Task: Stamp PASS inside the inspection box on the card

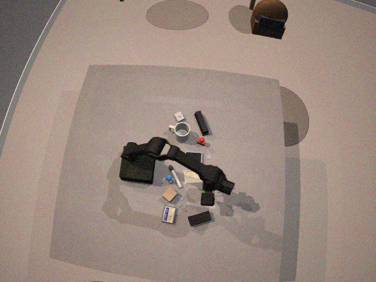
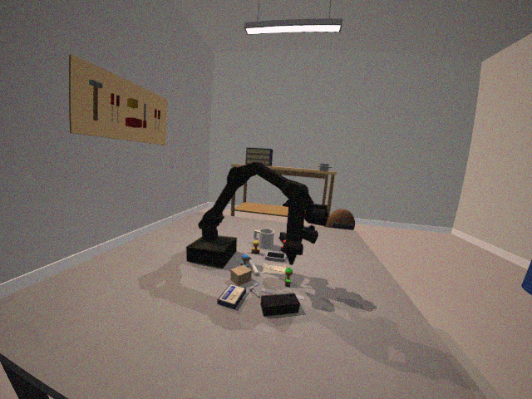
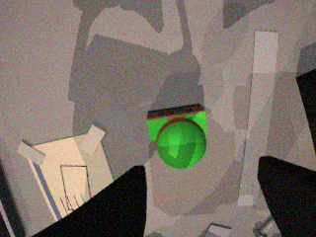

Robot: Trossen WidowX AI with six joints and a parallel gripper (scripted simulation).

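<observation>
Item, one tool (image 1: 208,185) (image 2: 292,260) (image 3: 203,172): fingers parted to a middling width, nothing between them; pointed down above the green-knobbed stamp (image 1: 204,191) (image 2: 288,272) (image 3: 181,144), presumably to straddle its handle.

Item, the stamp itself: upright on the floor mat, knob uppermost, an arrangement that suits a grasp from above. Probably the PASS stamp, by its colour and the tool's approach; its lettering cannot be read.

Item, further stamps: red (image 1: 201,140) (image 2: 284,242), blue (image 1: 168,178) (image 2: 245,258) and yellow (image 2: 256,243), set apart, likely as wrong choices.

Item, one card (image 1: 190,176) (image 2: 274,268) (image 3: 49,158): flat near the green stamp, pale tabs (image 3: 93,139) over two corners, apparently to stop it shifting under pressure. An outlined box (image 3: 74,183) shows on it, probably the inspection box.

Item, one dark pad (image 1: 194,156) (image 2: 275,256): open beside the card, evidently for inking.

Condition: pick-up in preparation. The knob sits off-centre between the fingers; centring before closing should avoid tipping it.
</observation>
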